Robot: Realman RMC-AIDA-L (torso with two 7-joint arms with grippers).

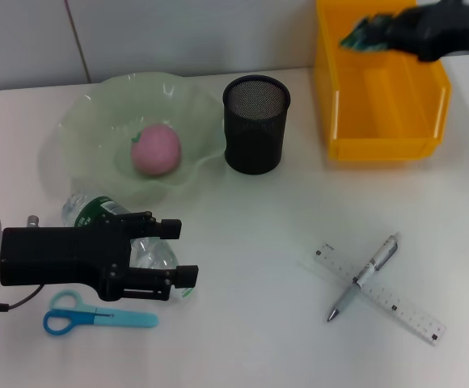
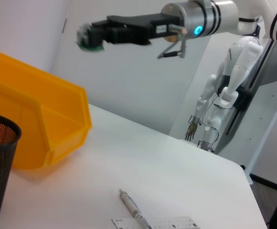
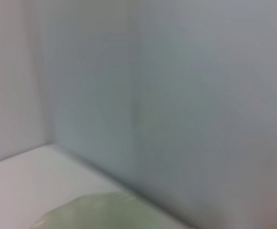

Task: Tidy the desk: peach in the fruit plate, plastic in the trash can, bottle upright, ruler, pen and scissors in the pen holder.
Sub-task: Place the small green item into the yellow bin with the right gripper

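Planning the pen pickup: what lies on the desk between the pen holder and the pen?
Head view: bare desk between the pen holder and the pen, which lies across the ruler.

The white table [image 1: 242,323] carries everything here, and the black mesh pen holder [image 1: 255,123] stands upright toward its rear middle. Just left of the holder sits the pale green, wavy-rimmed glass fruit plate [image 1: 89,121]. Right of the holder, near but apart, is the yellow plastic bin [image 1: 380,105] that serves as the trash can. Forward and left of the holder, a clear plastic bottle with a green label [image 1: 89,212] lies on its side (partly hidden), and farther forward lie blue-handled scissors [image 1: 97,315]. Forward and right of the holder, a silver pen [image 1: 364,276] lies crossed over a clear plastic ruler [image 1: 380,294].
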